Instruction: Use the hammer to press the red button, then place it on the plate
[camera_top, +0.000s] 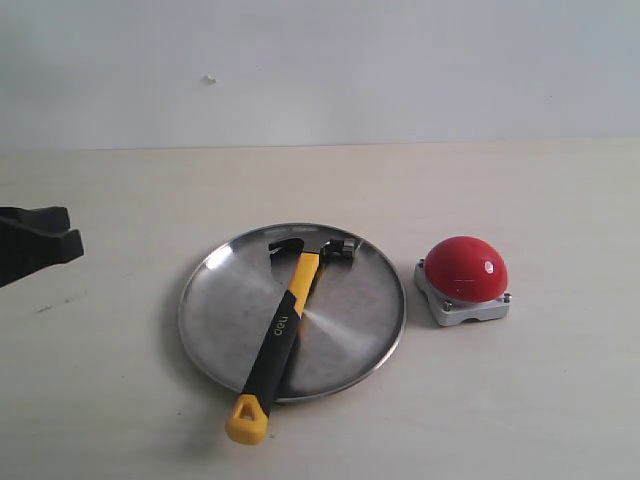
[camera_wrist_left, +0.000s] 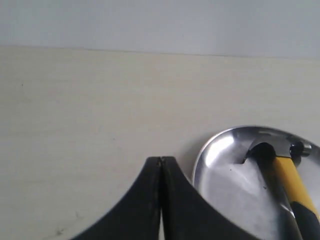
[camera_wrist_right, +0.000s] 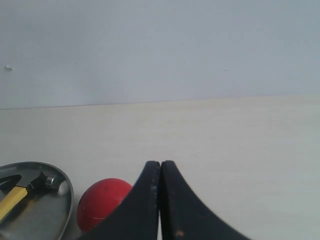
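The hammer (camera_top: 288, 312) lies across the silver plate (camera_top: 220, 300), its dark head near the far rim and its yellow end overhanging the near rim. The red button (camera_top: 464, 268) on its grey base stands just right of the plate. My left gripper (camera_top: 60, 238) hovers at the left edge of the exterior view, well left of the plate, shut and holding nothing. In the left wrist view the left gripper (camera_wrist_left: 161, 160) sits beside the plate (camera_wrist_left: 220, 165) and hammer (camera_wrist_left: 287, 177). My right gripper (camera_wrist_right: 160, 163) is shut and empty, with the button (camera_wrist_right: 100, 200) and plate (camera_wrist_right: 45, 210) off to one side; it is outside the exterior view.
A pale wooden tabletop (camera_top: 520, 400) runs back to a plain white wall (camera_top: 320, 70). Bare table surface surrounds the plate and button on all sides.
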